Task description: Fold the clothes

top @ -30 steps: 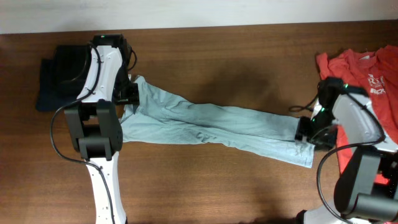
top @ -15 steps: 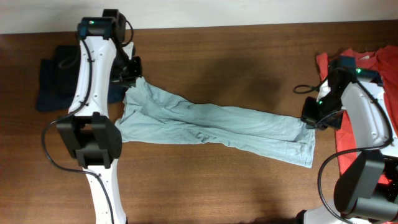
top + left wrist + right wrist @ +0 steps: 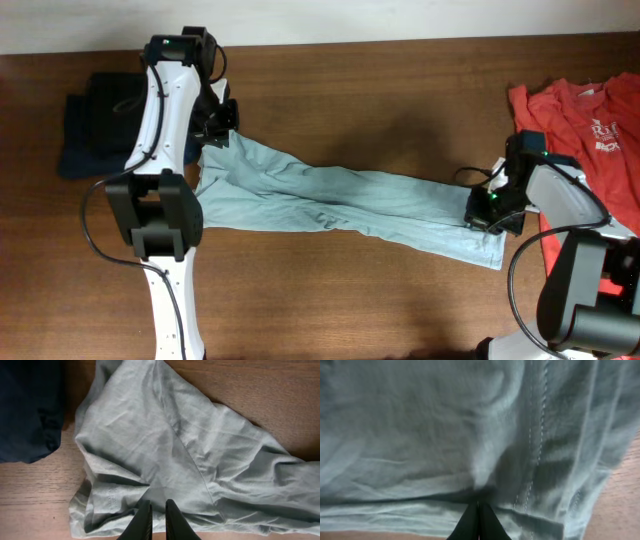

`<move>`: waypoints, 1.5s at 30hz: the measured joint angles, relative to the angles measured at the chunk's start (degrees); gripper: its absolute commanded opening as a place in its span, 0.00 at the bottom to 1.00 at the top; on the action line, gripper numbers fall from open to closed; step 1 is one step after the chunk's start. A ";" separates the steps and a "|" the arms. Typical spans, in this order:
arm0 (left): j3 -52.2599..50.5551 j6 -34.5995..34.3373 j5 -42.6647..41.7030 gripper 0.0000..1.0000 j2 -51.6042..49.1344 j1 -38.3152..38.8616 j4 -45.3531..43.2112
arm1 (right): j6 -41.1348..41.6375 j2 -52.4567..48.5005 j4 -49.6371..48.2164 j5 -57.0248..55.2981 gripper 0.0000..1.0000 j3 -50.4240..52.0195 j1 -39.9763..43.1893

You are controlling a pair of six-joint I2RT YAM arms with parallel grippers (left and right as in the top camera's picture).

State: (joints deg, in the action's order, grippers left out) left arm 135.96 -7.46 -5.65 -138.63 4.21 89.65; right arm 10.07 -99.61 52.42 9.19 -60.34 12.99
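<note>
**Overhead: a pale pair of trousers stretched across a dark wooden desk**

Overhead, the desk fills nearly everything: brown wood with a long grain running side to side, a dull sheen in the middle, bare along its near half. Beyond its far edge runs a pale strip; whether that is wall or floor I cannot tell.

The pale grey-blue pair of trousers lies flat on the wood, pulled into a long wrinkled band that slants from the far left down towards the near right. At its left end the left fingers are drawn narrow above the cloth with nothing between them; the left wrist view shows creases in the cloth below. At its right end the right fingers are pressed together on a pucker of the fabric, beside a stitched hem.

A heap of dark navy clothes sits at the far left corner, just beside the trousers' left end. A red-orange T-shirt with white print lies spread at the right edge, partly under the right arm.
</note>
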 measured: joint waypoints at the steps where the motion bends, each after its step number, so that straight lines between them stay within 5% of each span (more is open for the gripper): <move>1: 0.00 0.00 0.00 0.11 -0.02 0.00 -0.13 | 0.00 -0.11 -0.57 0.00 0.04 0.42 0.00; 15: 0.00 0.15 0.02 0.13 -0.04 0.00 -0.70 | 0.66 -4.81 -8.07 -0.24 0.04 0.46 0.00; 35: 0.00 0.35 0.00 0.18 -0.04 0.00 -5.73 | -0.28 -8.35 -33.09 -5.79 0.04 -0.61 0.00; 40: 0.00 0.35 0.00 0.18 -0.04 0.00 -6.25 | -1.16 -9.05 -28.52 -7.02 0.04 -3.21 0.35; 45: 0.00 0.35 0.00 0.18 -0.04 -0.04 -6.54 | -1.36 -9.99 -11.39 -8.37 0.04 -13.86 1.25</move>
State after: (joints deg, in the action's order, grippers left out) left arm 135.96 -7.11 -5.65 -138.67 4.16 83.11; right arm 8.71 -109.60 41.04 0.82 -74.19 14.24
